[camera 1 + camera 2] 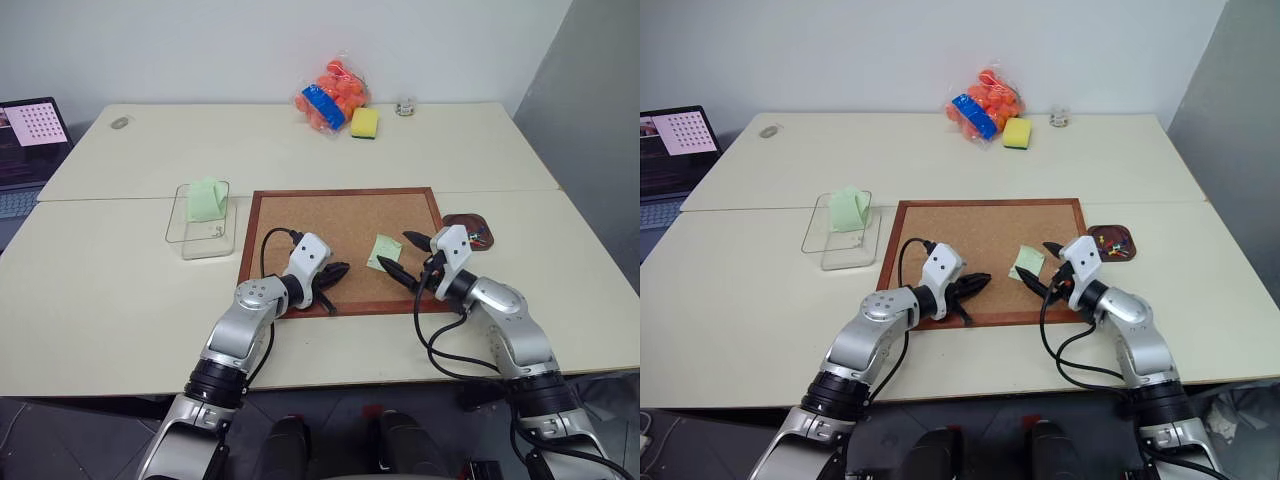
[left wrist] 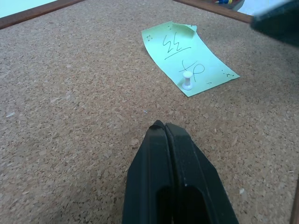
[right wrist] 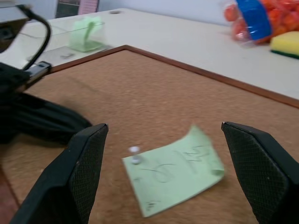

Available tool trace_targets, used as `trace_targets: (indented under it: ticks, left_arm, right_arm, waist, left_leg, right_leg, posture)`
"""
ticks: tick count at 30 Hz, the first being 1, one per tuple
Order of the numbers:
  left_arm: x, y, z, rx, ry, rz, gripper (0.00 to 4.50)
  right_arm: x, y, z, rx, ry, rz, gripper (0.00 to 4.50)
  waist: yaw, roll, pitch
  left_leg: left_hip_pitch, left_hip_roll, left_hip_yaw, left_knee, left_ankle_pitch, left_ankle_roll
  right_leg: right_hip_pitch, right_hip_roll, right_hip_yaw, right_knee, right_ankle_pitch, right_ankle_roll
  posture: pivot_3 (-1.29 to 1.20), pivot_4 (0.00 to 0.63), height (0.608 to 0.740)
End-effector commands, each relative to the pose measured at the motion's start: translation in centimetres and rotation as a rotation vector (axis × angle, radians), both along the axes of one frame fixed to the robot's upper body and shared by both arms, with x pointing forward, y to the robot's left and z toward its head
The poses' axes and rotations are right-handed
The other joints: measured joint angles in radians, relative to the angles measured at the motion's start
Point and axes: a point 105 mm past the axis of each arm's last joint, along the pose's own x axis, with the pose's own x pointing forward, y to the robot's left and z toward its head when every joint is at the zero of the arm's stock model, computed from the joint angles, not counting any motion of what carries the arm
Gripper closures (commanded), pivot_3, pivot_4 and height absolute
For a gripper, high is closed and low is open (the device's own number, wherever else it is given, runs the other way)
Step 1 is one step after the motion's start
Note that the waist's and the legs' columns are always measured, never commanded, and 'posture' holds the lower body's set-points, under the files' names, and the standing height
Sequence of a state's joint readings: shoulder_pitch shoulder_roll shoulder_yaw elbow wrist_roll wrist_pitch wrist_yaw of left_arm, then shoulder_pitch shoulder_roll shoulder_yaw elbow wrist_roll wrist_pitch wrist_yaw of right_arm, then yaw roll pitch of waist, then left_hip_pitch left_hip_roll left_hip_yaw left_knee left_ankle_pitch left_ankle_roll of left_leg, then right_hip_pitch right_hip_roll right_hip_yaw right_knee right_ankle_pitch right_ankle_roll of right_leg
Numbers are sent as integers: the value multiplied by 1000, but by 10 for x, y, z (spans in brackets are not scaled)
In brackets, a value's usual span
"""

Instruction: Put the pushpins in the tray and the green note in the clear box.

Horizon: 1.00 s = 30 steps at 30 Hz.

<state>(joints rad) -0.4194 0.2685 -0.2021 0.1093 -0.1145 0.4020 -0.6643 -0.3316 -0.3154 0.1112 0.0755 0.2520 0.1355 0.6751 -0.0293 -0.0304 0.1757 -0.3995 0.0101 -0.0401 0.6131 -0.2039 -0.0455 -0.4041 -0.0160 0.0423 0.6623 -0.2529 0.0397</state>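
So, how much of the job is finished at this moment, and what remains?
Done: one green note stands in the clear box, and coloured pushpins lie in the tray. In hand: nothing is held. The right gripper is open, facing a second green note pinned to the cork board by a white pushpin; the left gripper is shut. Left: that pin to the tray, that note to the box.

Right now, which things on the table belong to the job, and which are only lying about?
For the job: green note with white pushpin, pushpins in tray, clear box, cork board.

Lying about: sponge, orange bag, laptop.
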Motion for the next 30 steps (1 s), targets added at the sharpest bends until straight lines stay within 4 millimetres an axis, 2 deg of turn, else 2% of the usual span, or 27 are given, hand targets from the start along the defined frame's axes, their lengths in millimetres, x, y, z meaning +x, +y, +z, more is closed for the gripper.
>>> trace_targets:
  ticks: [1,6,11,19,20,30]
  left_arm:
    - [-4,-4,-5,4,21,-10,4500]
    - [-3,-1,-4,4,18,-1,4500]
    - [-5,0,-5,6,20,4,4500]
    - [-5,-1,-5,2,21,8,4500]
    - [-5,-2,-5,2,20,7,4500]
    - [-3,-3,-4,4,17,0,4500]
  right_arm:
    - [2,23,-4,-1,21,44,375]
    - [13,31,-17,-67,39,33,375]
    - [26,20,-21,-55,80,-46,375]
    - [25,14,-23,-53,99,-55,1716]
    - [25,14,-24,-55,99,-54,2017]
    - [26,16,-27,-84,101,-66,3852]
  waist:
    - [0,0,0]
    - [1,0,0]
    - [0,0,0]
    - [-1,0,0]
    - [-1,0,0]
    - [0,0,0]
  left_leg:
    - [0,0,0,0,0,0]
    - [0,0,0,0,0,0]
    - [0,0,0,0,0,0]
    - [0,0,0,0,0,0]
    - [0,0,0,0,0,0]
    - [0,0,0,0,0,0]
  right_leg:
    - [0,0,0,0,0,0]
    - [0,-1,0,0,0,0]
    - [0,0,0,0,1,-2]
    - [0,0,0,0,1,-2]
    - [0,0,0,0,1,-1]
    - [0,0,0,0,1,-2]
  posture:
    - [0,150,740]
    - [0,150,740]
    - [0,150,740]
    - [0,150,740]
    - [0,150,740]
    - [0,150,740]
